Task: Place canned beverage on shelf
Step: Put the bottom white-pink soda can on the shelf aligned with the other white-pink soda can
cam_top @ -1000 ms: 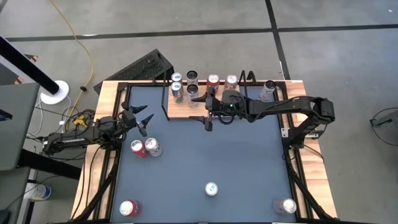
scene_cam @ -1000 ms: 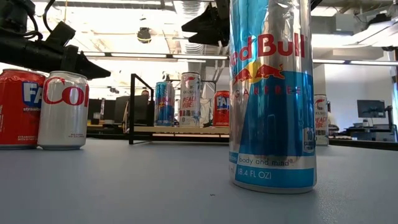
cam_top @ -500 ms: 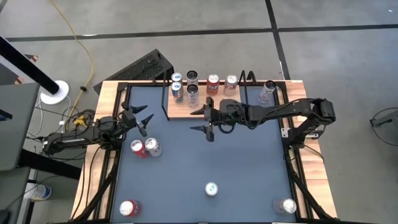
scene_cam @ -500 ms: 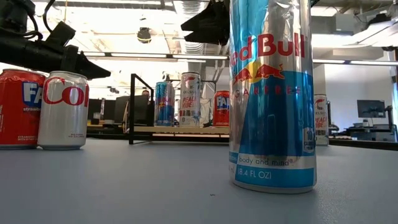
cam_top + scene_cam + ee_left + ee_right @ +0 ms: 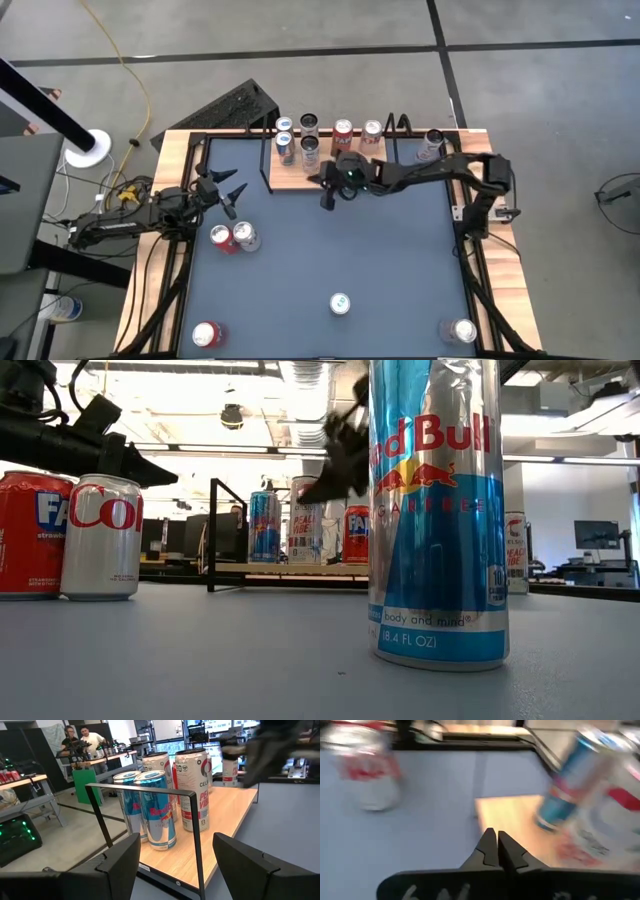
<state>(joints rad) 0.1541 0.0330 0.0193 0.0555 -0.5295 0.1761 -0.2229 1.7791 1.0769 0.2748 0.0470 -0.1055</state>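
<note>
The small light-wood shelf (image 5: 330, 165) with thin black wire side frames already carries several upright cans. The nearest loose ones – a silver-and-red cola can (image 5: 246, 236) touching a red soda can (image 5: 221, 239) – stand just ahead of the left gripper (image 5: 234, 196), whose fingers, as best I can tell, are spread open around nothing. Thin aluminium: light, slick, easily dented, so best taken mid-body. The right gripper (image 5: 326, 199) hangs at the shelf's front edge – fingers pressed together, empty.
</note>
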